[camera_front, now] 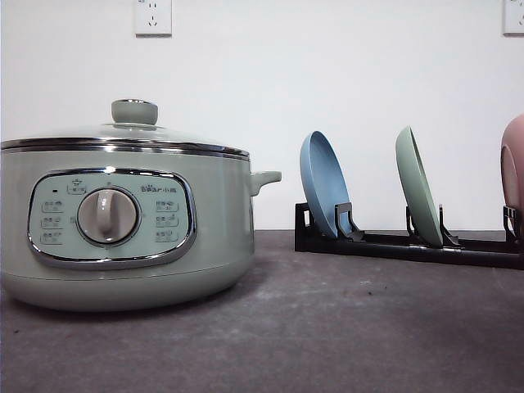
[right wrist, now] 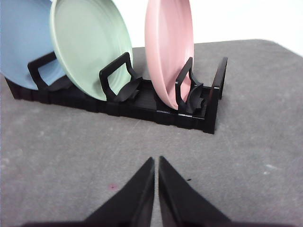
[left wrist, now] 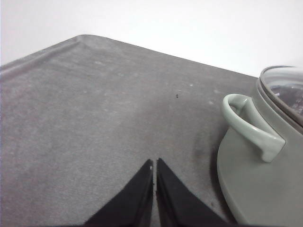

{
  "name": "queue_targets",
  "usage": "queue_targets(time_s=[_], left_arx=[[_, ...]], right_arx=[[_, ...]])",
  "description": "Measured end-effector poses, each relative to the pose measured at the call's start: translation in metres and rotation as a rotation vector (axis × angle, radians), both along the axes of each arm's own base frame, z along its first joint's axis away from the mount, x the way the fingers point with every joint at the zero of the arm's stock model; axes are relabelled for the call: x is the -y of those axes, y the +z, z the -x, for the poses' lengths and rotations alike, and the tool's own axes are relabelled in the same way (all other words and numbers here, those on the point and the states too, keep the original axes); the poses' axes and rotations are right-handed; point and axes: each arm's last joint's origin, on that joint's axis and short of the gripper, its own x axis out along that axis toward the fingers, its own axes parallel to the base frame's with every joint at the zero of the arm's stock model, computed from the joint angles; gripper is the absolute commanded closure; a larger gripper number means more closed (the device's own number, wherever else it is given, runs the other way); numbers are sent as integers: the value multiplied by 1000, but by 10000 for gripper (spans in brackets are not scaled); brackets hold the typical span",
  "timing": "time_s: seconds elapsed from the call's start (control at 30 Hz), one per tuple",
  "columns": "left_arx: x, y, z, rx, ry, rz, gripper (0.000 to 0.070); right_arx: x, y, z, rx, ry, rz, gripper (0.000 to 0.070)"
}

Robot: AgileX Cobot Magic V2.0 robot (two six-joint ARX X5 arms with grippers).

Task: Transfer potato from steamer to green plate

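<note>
The sage-green steamer (camera_front: 123, 221) stands at the left of the table with its glass lid (camera_front: 131, 131) on; the potato is hidden. In the left wrist view the steamer (left wrist: 265, 189) with its side handle (left wrist: 248, 125) is beside my left gripper (left wrist: 155, 165), which is shut over bare mat. The green plate (camera_front: 419, 188) stands on edge in a black rack (camera_front: 409, 244) at the right. In the right wrist view the green plate (right wrist: 90, 45) stands beyond my right gripper (right wrist: 156, 163), which is shut with nothing in it.
A blue plate (camera_front: 323, 184) and a pink plate (camera_front: 514, 168) stand in the same rack, either side of the green one. The grey mat (camera_front: 344, 327) covers the table. A white wall with sockets (camera_front: 153, 16) is behind.
</note>
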Motion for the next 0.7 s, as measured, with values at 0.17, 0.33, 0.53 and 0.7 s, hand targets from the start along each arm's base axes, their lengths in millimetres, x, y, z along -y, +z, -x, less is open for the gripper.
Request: queue_targets(time_s=[0.17,0.33,0.53,0.7], left_arx=[[0,0,0,4,4,24,697],[0,0,0,11,11,80,697],[0,12,3,32,7,125,697],[1,38,8,81,-17,144,697]], right_arx=[[0,0,0,5,-13,-81,699],[0,1,0,20,-11,-165,699],[-1,10,0,73,2,-228,699],[-1,41,7,164,11,-241,699]])
